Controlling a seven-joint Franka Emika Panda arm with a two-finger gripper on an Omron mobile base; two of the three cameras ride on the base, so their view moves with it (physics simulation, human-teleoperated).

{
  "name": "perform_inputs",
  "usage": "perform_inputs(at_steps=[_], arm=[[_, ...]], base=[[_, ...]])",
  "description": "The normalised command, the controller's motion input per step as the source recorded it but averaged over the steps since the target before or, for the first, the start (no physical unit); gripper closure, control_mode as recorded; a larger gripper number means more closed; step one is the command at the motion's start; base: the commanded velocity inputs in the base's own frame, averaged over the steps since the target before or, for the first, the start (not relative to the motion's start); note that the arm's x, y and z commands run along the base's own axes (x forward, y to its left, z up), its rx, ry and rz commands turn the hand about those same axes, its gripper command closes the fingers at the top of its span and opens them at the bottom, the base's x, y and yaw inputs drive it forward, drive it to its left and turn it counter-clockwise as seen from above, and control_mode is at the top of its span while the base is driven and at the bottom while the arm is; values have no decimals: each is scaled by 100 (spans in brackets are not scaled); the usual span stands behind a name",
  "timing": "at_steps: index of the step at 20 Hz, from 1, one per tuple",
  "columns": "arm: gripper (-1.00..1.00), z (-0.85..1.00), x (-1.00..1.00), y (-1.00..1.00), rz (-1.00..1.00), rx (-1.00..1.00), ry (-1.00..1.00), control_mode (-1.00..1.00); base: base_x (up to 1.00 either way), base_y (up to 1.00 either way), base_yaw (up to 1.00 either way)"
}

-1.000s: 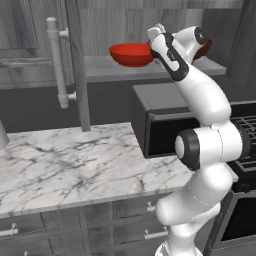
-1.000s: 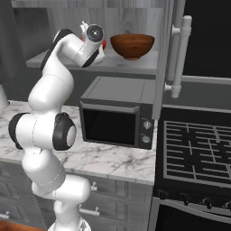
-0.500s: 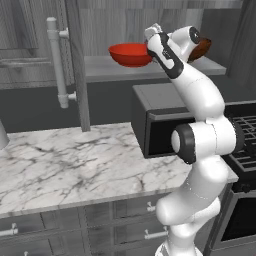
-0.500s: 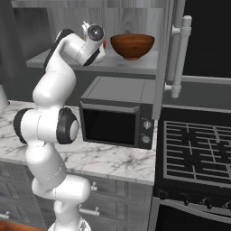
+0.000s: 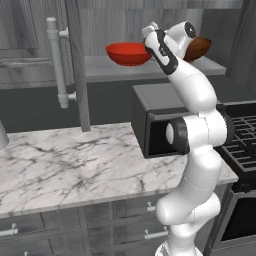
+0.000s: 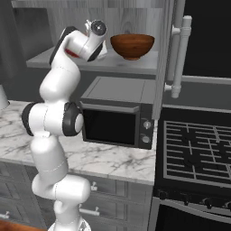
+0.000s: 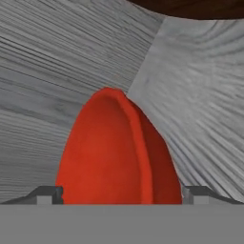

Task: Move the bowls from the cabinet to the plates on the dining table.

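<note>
The glossy red bowl (image 5: 127,52) sits on the grey shelf (image 5: 110,74) of the open cabinet. To its right on the same shelf stands the dark brown bowl (image 6: 132,45), partly behind my arm in the left base view. My gripper (image 5: 149,36) is at the red bowl's right rim, open. In the hand view the red bowl (image 7: 119,152) fills the space between my two fingertips (image 7: 47,193), and the brown bowl (image 7: 190,5) peeks in at the top edge. I cannot tell whether the fingers touch the bowl. The plates and the dining table are out of view.
The cabinet door with its long bar handle (image 5: 57,65) hangs open on the left; another handle (image 6: 180,58) is on the right. A black microwave (image 6: 117,122) stands under the shelf on the marble counter (image 5: 65,160). A stove (image 6: 198,149) lies to the right.
My hand has edged a little up and left, closer to the red bowl. The jaws have stayed open and the red bowl has shifted slightly left; the brown bowl has not moved.
</note>
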Motion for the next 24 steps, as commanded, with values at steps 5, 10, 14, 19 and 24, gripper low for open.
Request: perform_inputs(at_steps=[5,10,14,19,24], arm=[[-100,-29,-3,10,1,-1,-3,-100],[-100,-47,-23,20,0,-5,-9,-100],[-100,-47,-7,12,0,-4,-6,-100],[-100,-55,-1,8,0,-2,-1,-100],[100,-62,-5,16,0,-2,0,-100]], base=[[0,0,0],[0,0,0],[0,0,0],[0,0,0],[0,0,0]])
